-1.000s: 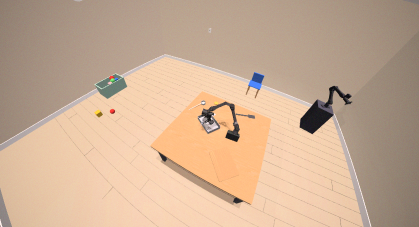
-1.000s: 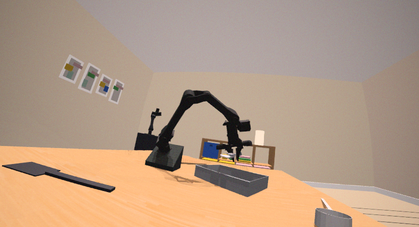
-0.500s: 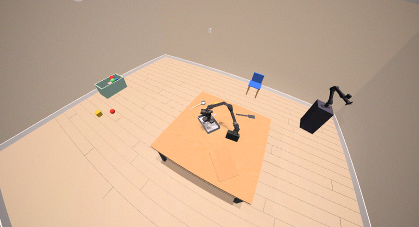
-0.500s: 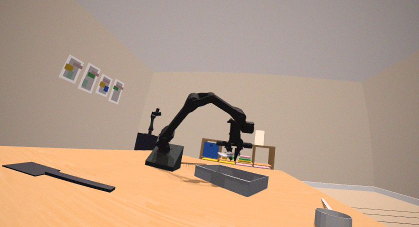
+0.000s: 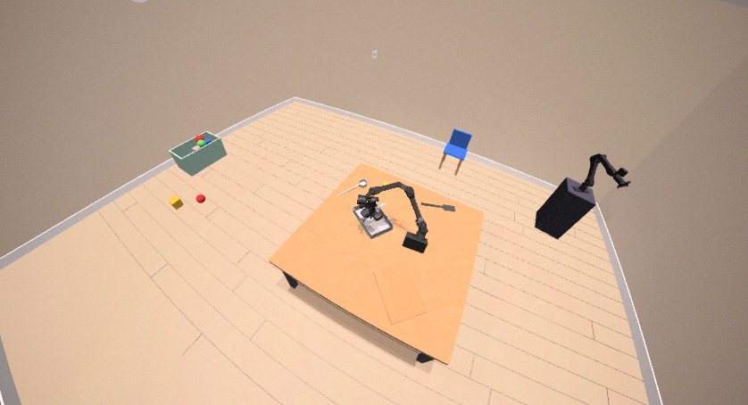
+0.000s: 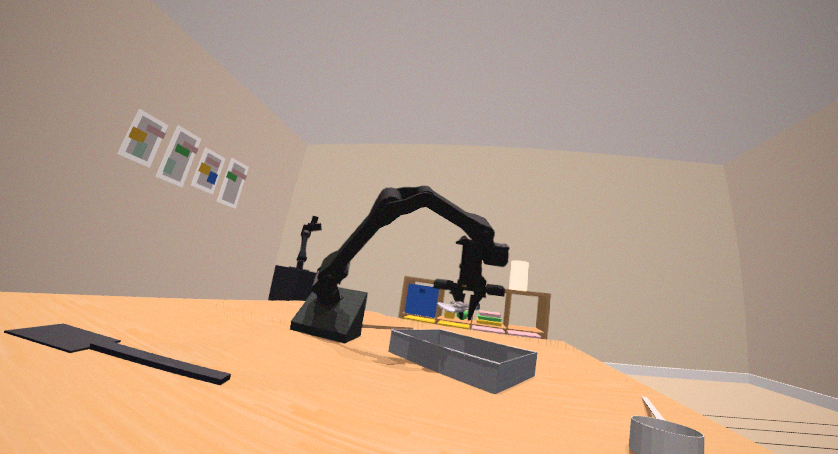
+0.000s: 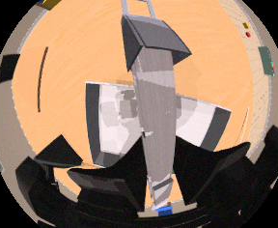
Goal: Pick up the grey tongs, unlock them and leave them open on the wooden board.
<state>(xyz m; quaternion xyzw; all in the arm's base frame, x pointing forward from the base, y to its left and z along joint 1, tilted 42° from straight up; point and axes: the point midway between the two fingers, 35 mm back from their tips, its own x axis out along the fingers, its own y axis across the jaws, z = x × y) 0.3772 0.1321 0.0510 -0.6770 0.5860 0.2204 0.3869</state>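
Observation:
My gripper (image 5: 371, 213) (image 6: 465, 308) (image 7: 154, 134) points down and is shut on the grey tongs (image 6: 448, 306) (image 7: 153, 97). It holds them above the roasting tin (image 6: 463, 367) (image 7: 92, 126), with a gap below in the exterior view. The tongs lie roughly level across the fingers. Their dark wedge-shaped end and a pale loop are at the top of the wrist view. I cannot tell whether their arms are locked. The wooden board (image 5: 400, 297) lies flat on the table, on the other side of the arm's base from the tin.
The arm's base (image 5: 415, 243) (image 6: 328, 320) stands between tin and board. A dark spatula (image 5: 444, 207) (image 6: 64, 337) lies beyond the arm. A ladle (image 5: 362, 183) (image 6: 665, 436) and a small yellow item (image 5: 386, 183) are at the far edge.

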